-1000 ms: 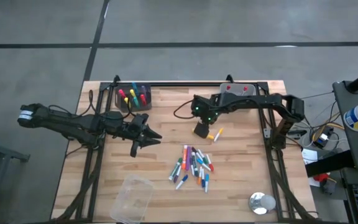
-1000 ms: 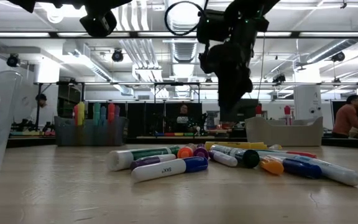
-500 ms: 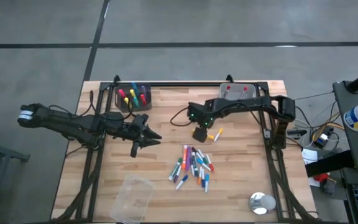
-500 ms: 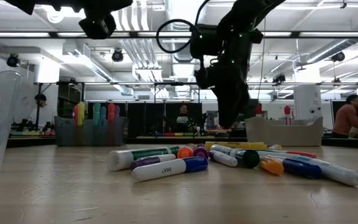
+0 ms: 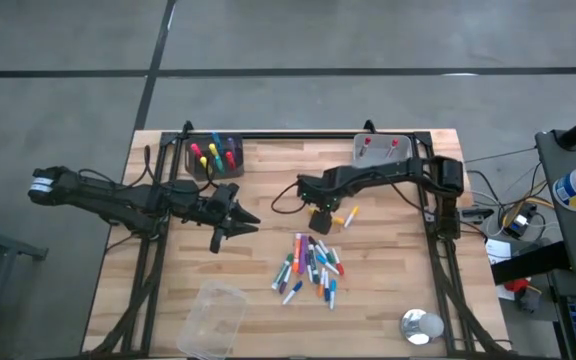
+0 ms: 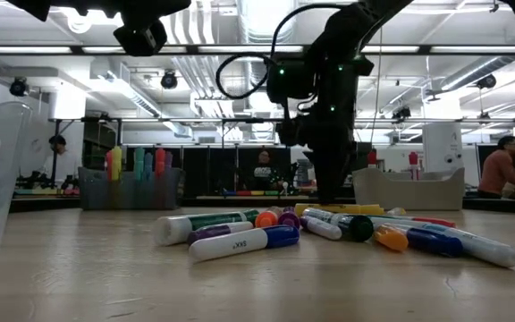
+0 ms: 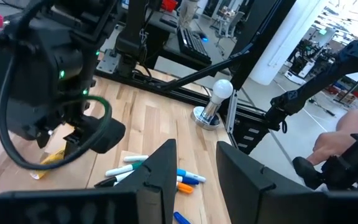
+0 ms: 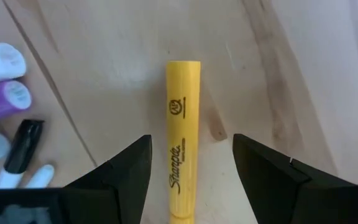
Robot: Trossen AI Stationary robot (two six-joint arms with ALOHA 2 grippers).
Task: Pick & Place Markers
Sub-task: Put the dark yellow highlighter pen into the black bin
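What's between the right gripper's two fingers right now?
In the right wrist view, a yellow marker lies on the wooden table, lengthwise in the gap of the open right gripper, touching neither finger.

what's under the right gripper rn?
A yellow Sharpie marker lies flat on the wooden table, centred between the right gripper's open fingers. Its near end is cut off from view.
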